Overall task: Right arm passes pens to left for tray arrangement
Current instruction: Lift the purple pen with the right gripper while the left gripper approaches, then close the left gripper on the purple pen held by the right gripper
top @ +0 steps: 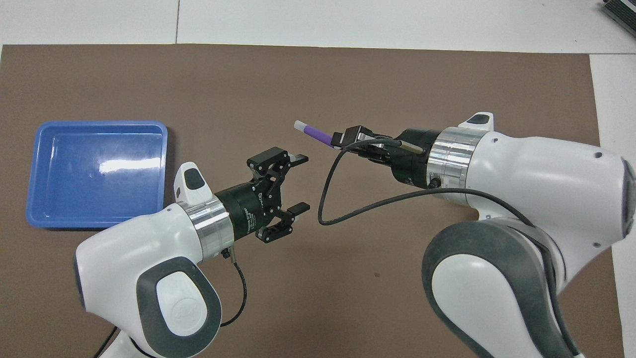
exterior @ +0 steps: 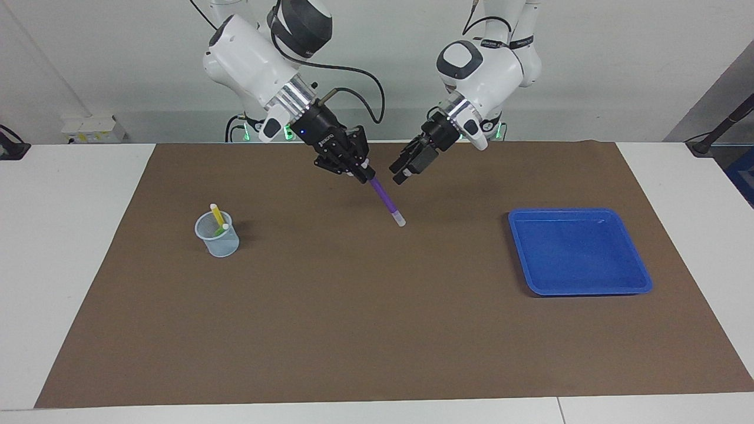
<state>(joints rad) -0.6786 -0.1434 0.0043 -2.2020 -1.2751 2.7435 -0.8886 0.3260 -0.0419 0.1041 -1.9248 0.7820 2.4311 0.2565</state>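
My right gripper [exterior: 364, 172] is shut on the upper end of the purple pen [exterior: 386, 201] and holds it slanted in the air over the middle of the brown mat, whitish tip down. It also shows in the overhead view [top: 341, 140] with the purple pen [top: 316, 132] pointing toward the left arm's end. My left gripper [exterior: 399, 174] is open and empty in the air close beside the pen, apart from it; its jaws stand wide in the overhead view [top: 299, 183]. The yellow pen [exterior: 217, 214] and green pen [exterior: 221, 231] stand in a cup. The blue tray [exterior: 580, 253] [top: 99, 189] is empty.
The translucent pale-blue cup [exterior: 218, 235] stands on the brown mat [exterior: 353, 330] toward the right arm's end; the overhead view does not show it. The tray lies toward the left arm's end. White tabletop borders the mat.
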